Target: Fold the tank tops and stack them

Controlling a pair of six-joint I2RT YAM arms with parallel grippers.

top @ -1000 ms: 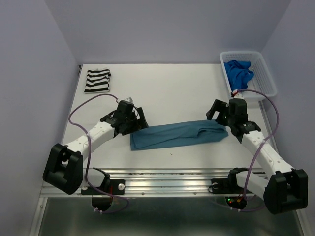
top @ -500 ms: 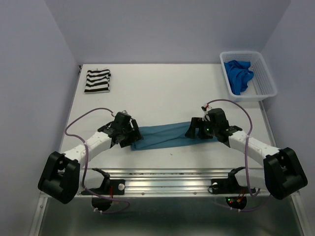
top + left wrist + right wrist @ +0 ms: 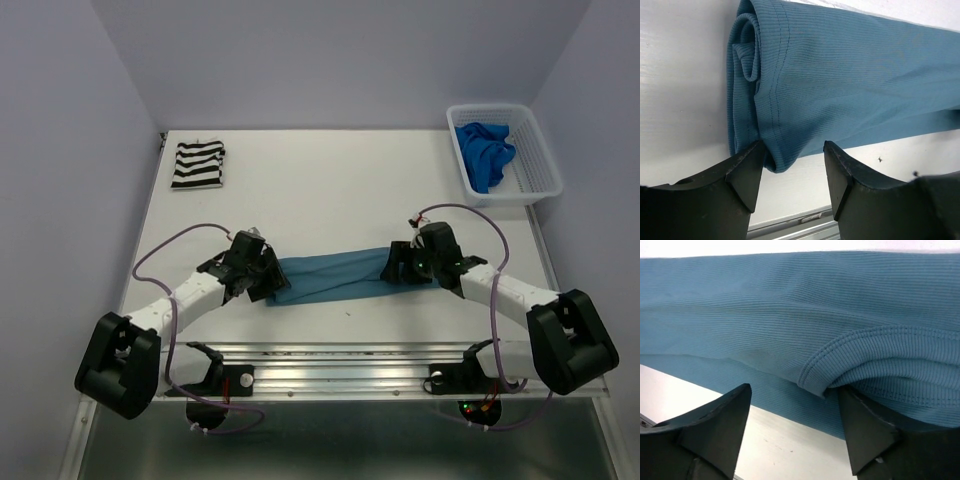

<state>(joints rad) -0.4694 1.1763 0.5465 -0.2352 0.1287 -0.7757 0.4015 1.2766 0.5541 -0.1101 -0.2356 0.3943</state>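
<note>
Three tank tops show from above. At the far left of the table [image 3: 330,190], the black-and-white striped tank top [image 3: 198,165] lies folded. Nearer, the left gripper [image 3: 792,155] has dropped onto the left end of the teal tank top [image 3: 330,275], which lies as a long band near the table's front edge. The right gripper [image 3: 795,395] has swung in over its right end. A second ago both stood off the cloth with wider jaws. Now the jaws are narrowing but still apart and nothing is pinched, so a two-ended grasp for the next fold looks close. The royal blue tank top [image 3: 485,150] waits in the white basket [image 3: 540,150] at the far right.

Only the wrist views show the bite. The left jaws straddle the rolled, double-stitched corner, and the right jaws flank a curled ribbed edge. The overhead view hides both under the gripper bodies.
</note>
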